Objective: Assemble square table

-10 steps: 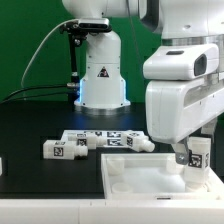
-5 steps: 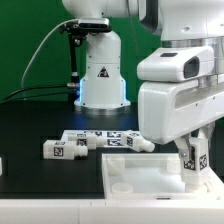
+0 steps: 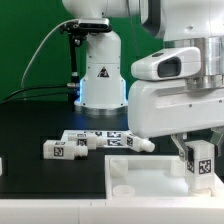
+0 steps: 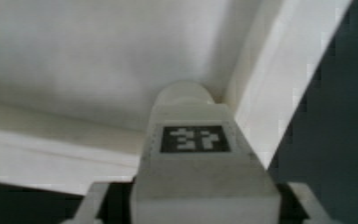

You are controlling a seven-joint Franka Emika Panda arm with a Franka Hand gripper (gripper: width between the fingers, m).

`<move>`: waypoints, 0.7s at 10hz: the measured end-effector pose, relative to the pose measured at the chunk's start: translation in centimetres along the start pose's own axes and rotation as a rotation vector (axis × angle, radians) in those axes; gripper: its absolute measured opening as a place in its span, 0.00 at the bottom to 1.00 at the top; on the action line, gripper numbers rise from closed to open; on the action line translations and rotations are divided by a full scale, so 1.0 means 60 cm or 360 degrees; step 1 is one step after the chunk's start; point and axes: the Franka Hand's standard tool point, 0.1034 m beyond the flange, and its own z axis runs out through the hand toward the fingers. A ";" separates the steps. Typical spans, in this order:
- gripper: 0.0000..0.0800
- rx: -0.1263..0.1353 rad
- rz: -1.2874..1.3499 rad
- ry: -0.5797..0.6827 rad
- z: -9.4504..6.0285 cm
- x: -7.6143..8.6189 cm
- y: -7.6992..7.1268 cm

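My gripper is shut on a chunky white leg with a black-and-white tag. It holds the leg upright over the square table top, near the top's corner on the exterior view's right. In the wrist view the leg fills the gap between the two fingers of the gripper, with the white top below it. Whether the leg touches the top cannot be told. More white tagged legs lie in a row on the black table behind the top.
The big white robot base with a triangle mark stands at the back, with cables beside it. The arm's large white housing hangs over the exterior view's right side. A green wall is behind.
The arm housing has shifted toward the exterior view's left and looms larger. The held leg has stayed over the same corner of the top, slightly lower in the picture. The loose legs have not moved.
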 end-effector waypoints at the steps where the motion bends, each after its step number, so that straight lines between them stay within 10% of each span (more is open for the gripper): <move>1: 0.36 -0.0005 0.0256 0.0012 0.000 0.000 0.000; 7: 0.36 0.0031 0.1163 0.0012 0.001 0.002 0.007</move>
